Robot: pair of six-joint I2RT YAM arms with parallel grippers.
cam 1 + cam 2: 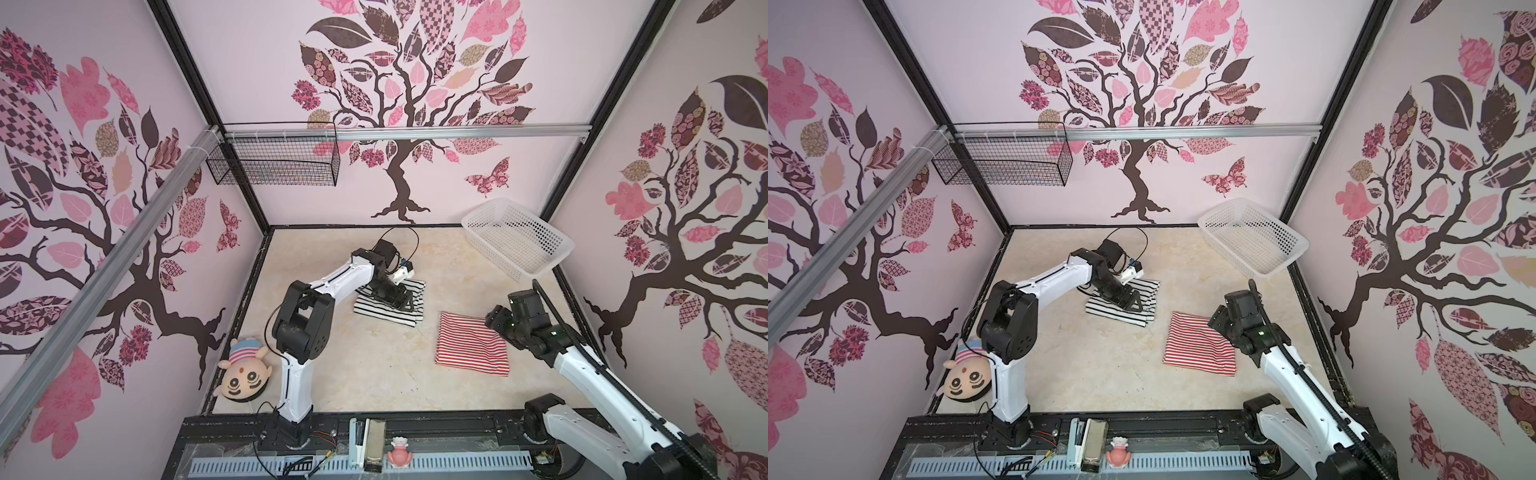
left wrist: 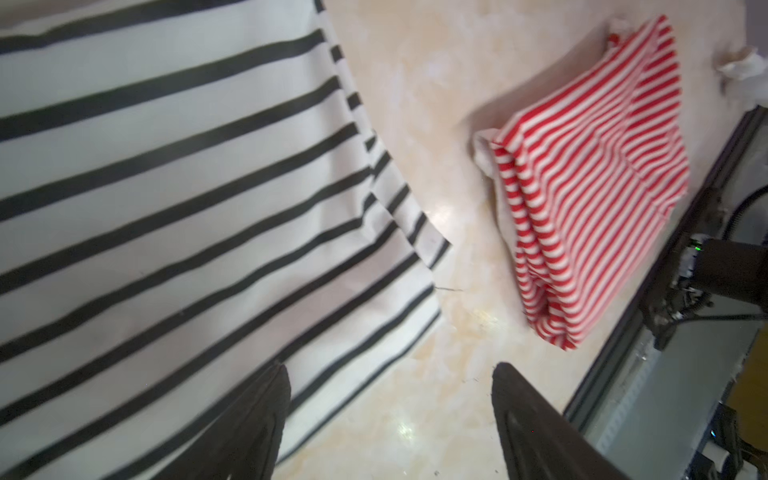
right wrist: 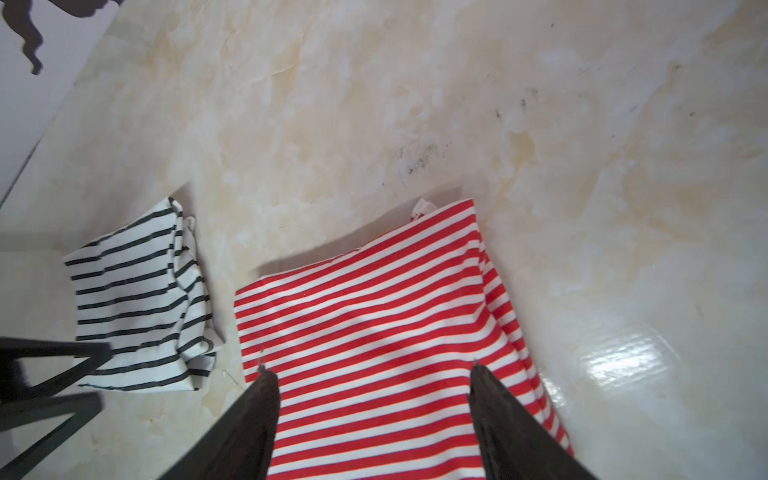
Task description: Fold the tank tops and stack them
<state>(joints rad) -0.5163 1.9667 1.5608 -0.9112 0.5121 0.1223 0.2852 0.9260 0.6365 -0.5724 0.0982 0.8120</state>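
Both tank tops lie folded on the marble table, side by side and apart. The black-and-white one (image 1: 386,318) (image 1: 1117,318) (image 2: 166,208) (image 3: 137,299) is nearer the back, and my left gripper (image 1: 409,301) (image 1: 1137,302) (image 2: 390,368) hangs open over its right edge, one finger above the cloth and one above bare table, nothing between them. The red-and-white one (image 1: 471,347) (image 1: 1200,347) (image 2: 590,187) (image 3: 374,311) lies to its right. My right gripper (image 1: 490,322) (image 1: 1214,320) (image 3: 372,369) stands open just above its far right corner, holding nothing.
A white perforated basket (image 1: 517,237) (image 1: 1252,235) sits tilted in the back right corner. A plush doll head (image 1: 245,376) lies by the left wall near the left arm's base. A black wire basket (image 1: 274,160) hangs on the back wall.
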